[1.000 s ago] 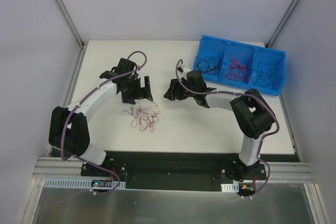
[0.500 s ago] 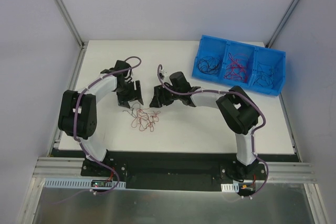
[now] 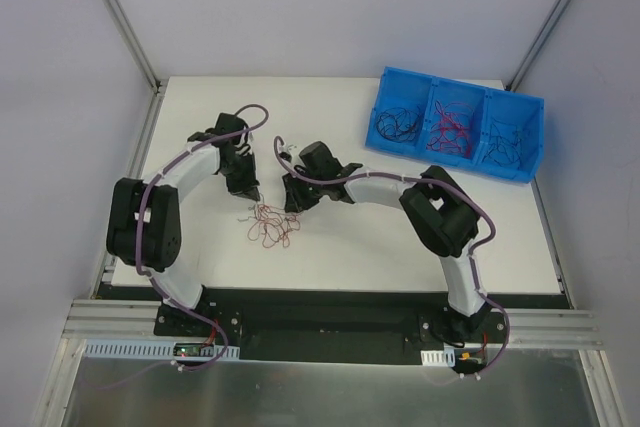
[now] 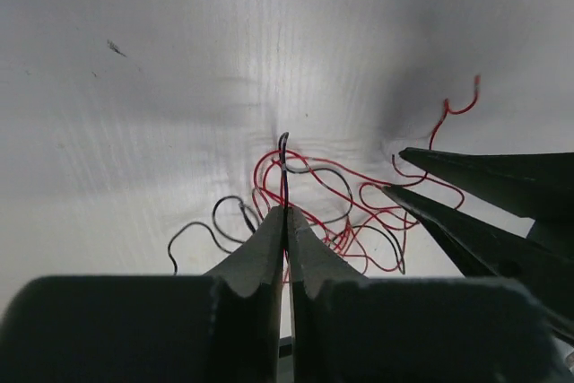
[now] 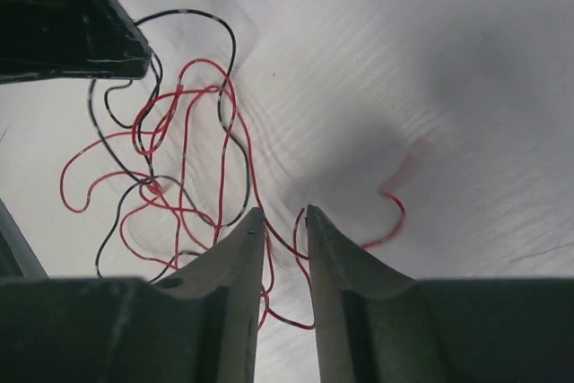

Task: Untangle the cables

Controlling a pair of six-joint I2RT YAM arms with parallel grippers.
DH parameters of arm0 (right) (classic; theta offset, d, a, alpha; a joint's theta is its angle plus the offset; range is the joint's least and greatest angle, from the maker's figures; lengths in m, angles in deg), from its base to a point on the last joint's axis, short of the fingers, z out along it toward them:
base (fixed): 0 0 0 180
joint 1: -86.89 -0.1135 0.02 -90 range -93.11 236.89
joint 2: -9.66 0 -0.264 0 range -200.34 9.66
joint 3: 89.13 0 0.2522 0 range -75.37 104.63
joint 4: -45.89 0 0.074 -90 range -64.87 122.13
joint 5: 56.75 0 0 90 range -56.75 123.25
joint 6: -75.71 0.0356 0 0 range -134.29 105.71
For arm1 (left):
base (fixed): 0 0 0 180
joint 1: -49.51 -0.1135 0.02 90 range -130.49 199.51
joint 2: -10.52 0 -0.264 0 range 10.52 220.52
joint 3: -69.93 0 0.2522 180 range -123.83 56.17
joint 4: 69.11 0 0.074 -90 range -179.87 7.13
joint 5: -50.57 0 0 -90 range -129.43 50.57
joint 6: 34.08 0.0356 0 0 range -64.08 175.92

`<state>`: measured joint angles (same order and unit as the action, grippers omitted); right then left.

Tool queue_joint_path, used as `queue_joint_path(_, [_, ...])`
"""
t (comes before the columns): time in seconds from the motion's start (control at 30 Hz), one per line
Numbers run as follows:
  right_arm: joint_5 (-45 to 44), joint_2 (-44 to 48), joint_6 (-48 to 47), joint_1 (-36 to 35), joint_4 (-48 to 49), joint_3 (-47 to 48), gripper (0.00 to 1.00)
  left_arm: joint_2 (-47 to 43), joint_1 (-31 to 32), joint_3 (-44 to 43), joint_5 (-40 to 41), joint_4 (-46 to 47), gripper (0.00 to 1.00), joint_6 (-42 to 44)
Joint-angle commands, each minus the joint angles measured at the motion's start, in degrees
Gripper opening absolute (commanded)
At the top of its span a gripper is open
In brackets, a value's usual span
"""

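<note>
Now, left tool (image 4: pixel 285 211) clenched on cables (image 4: pixel 283 168), right tool (image 5: pixel 283 213) narrowly parted astride them

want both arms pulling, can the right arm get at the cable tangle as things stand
Probably yes: the right gripper sits over the cables, a red strand between its parted fingers, with nothing blocking it.

Left end effector (image 4: pixel 285 213) pinched closed; right end effector (image 5: pixel 285 213) slightly parted.
</note>
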<state>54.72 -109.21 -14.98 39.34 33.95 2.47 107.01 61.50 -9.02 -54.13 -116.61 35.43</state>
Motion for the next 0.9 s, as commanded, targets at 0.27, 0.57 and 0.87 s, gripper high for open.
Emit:
queue_joint_path(0.27, [-19.3, 1.7, 0.5, 0.9, -5.2, 0.4, 0.01, -26.5, 0.1, -18.3, 18.8, -10.2, 0.00, 3.4])
queue_joint_path(0.57, [-25.2, 4.8, 8.2, 5.9, -4.1, -4.7, 0.01, -44.2, 0.1, -29.6, 32.0, -5.0, 0.00, 3.2])
queue_joint_path(0.87, [-22.8, 5.9, 7.6, 6.0, -2.6, -5.6, 0.07, -48.2, 0.1, -30.4, 23.3, 1.0, 0.00, 1.2])
